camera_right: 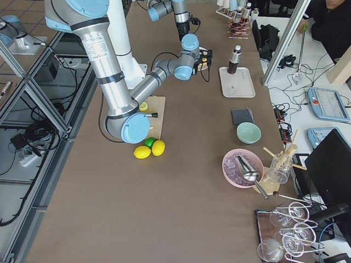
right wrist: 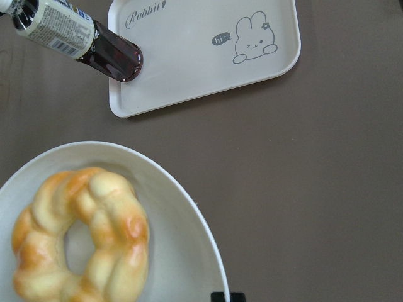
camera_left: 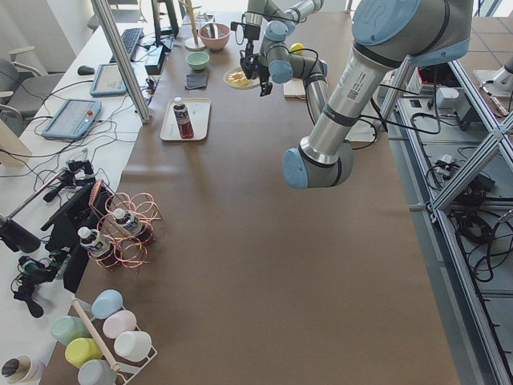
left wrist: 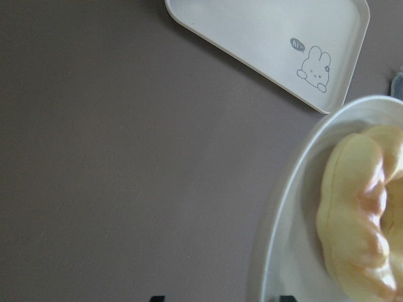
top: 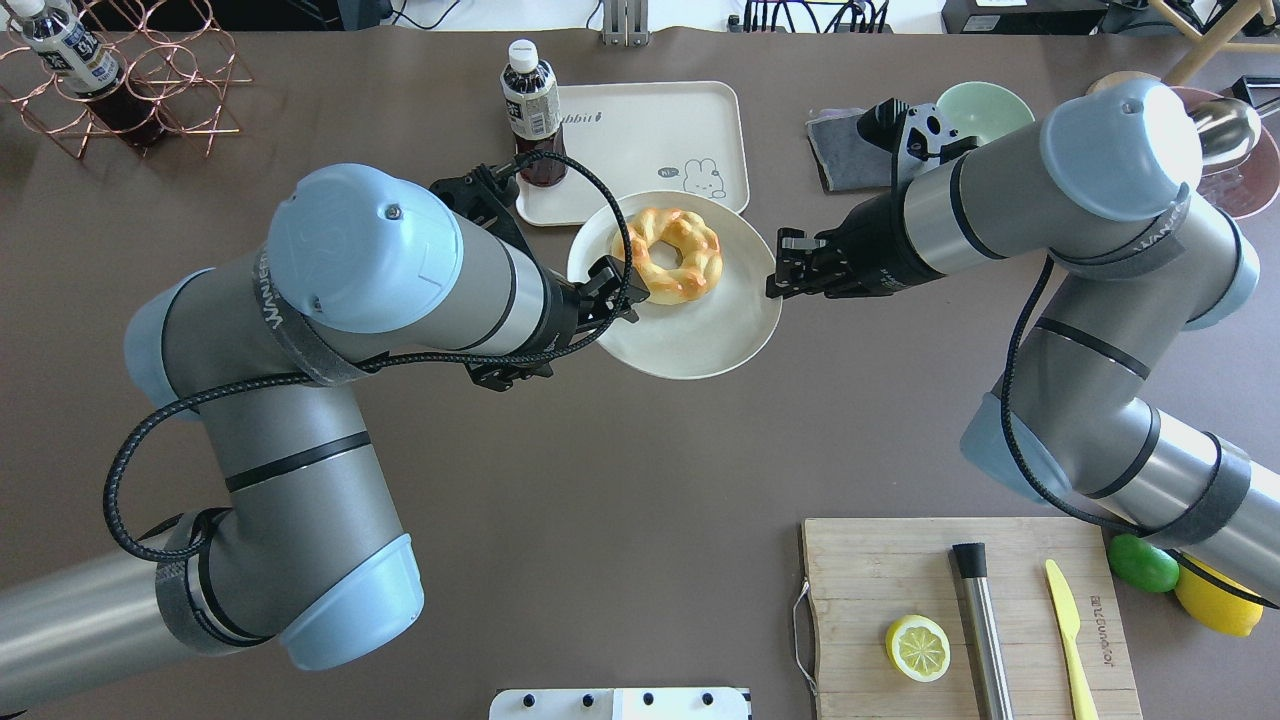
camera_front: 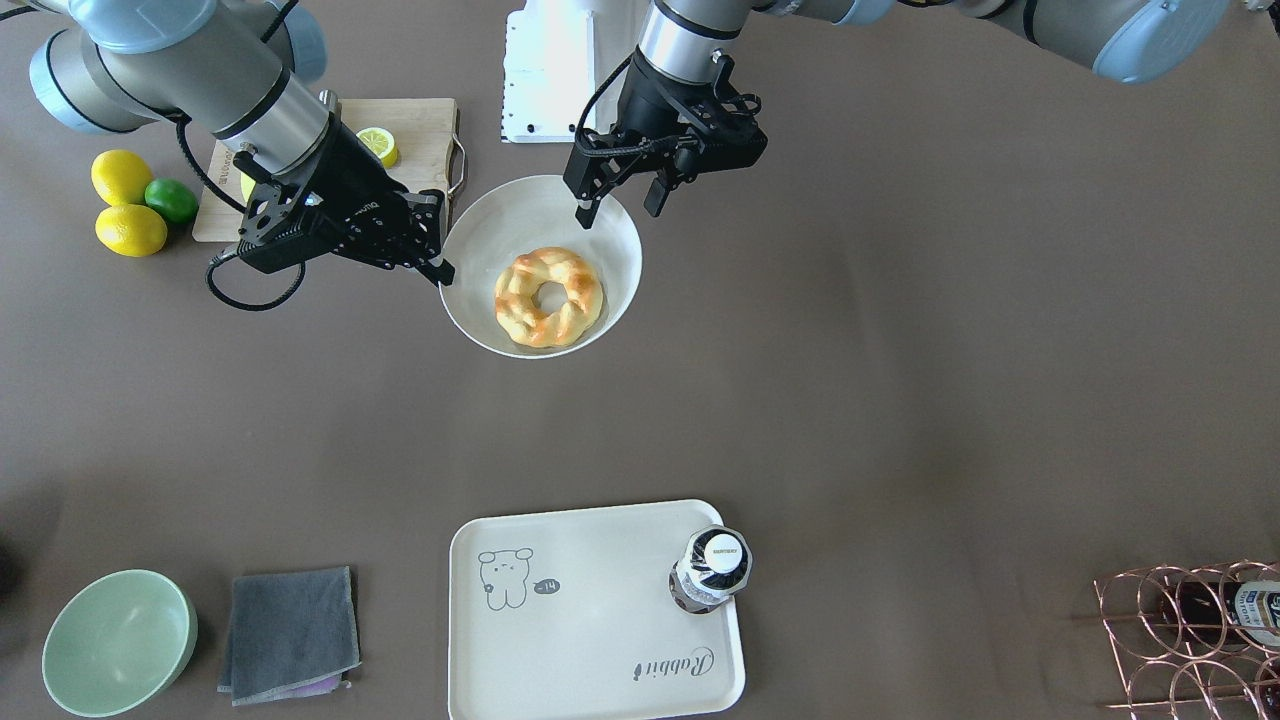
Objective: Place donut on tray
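You see the right tool [camera_front: 441,270] pinched shut on the rim of the white bowl [camera_front: 480,240]. The donut [camera_front: 548,297] lies in that bowl, well apart from the tray [camera_front: 590,650] on the tabletop [camera_front: 900,400]. The left tool [camera_front: 618,214] hangs wide open over the bowl's robot-side rim, holding nothing.

The golden braided ring donut [camera_front: 548,297] lies in the white round bowl [camera_front: 480,240], toward its far side. My left gripper [camera_front: 618,208] sits at the bowl's near left rim, my right gripper [camera_front: 441,268] at its right rim. Well beyond the bowl lies the cream rectangular tray [camera_front: 590,640], with a dark plastic bottle [camera_front: 712,570] standing at its near left corner.
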Action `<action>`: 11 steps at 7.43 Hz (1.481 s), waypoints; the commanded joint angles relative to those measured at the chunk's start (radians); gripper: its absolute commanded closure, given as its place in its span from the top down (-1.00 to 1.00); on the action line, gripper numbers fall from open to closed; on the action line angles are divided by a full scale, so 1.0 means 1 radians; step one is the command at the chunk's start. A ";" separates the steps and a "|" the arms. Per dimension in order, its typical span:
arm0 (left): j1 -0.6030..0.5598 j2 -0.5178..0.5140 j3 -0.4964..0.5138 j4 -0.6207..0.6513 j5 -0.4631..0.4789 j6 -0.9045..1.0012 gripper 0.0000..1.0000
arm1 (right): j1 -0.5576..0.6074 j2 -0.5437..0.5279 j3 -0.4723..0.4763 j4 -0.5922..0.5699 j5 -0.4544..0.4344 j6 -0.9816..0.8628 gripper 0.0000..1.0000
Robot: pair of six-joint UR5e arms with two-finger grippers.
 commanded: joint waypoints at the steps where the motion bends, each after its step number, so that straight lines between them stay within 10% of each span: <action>1: -0.002 -0.002 -0.004 -0.002 -0.004 0.000 0.96 | -0.010 -0.003 -0.035 -0.020 -0.026 -0.004 -1.00; 8: -0.108 0.037 -0.016 0.011 -0.057 0.083 0.96 | 0.074 0.118 -0.039 -0.501 -0.030 -0.063 -1.00; 11: -0.276 0.193 -0.158 0.190 -0.154 0.395 0.96 | 0.097 0.204 -0.146 -0.494 -0.066 -0.043 -1.00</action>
